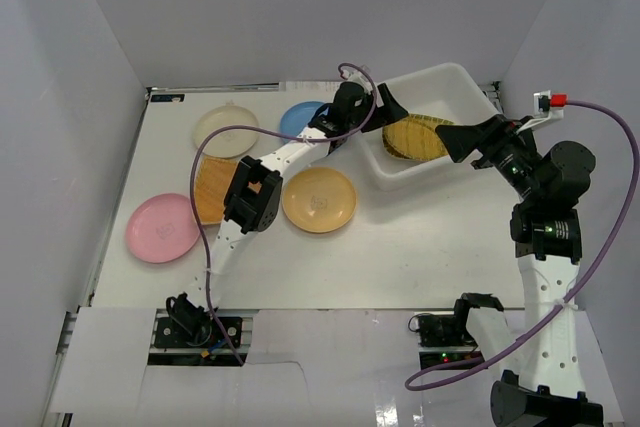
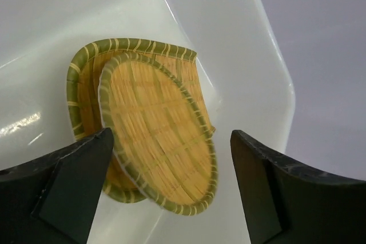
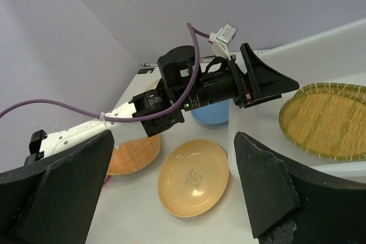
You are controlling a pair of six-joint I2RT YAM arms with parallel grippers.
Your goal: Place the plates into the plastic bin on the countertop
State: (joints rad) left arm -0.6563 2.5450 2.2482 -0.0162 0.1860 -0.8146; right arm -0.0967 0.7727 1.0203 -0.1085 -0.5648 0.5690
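— Looking down, we saw the left gripper (image 1: 392,107) spread wide and empty over the plastic bin (image 1: 470,77).
— Yes, and we saw two bamboo trays (image 1: 415,137) lying inside it, one overlapping the other. The right gripper (image 1: 462,140) beside the bin gaped too, holding nothing; the pink plate (image 1: 162,228) and orange-yellow plate (image 1: 319,199) sat on the countertop (image 1: 420,247).

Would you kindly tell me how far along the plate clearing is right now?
Done: two woven trays lie in the plastic bin. In hand: nothing; the left gripper hangs open over them, and the right gripper is open by the bin. Left: the cream plate, blue plate, orange-yellow plate, pink plate and one woven tray wait on the countertop.
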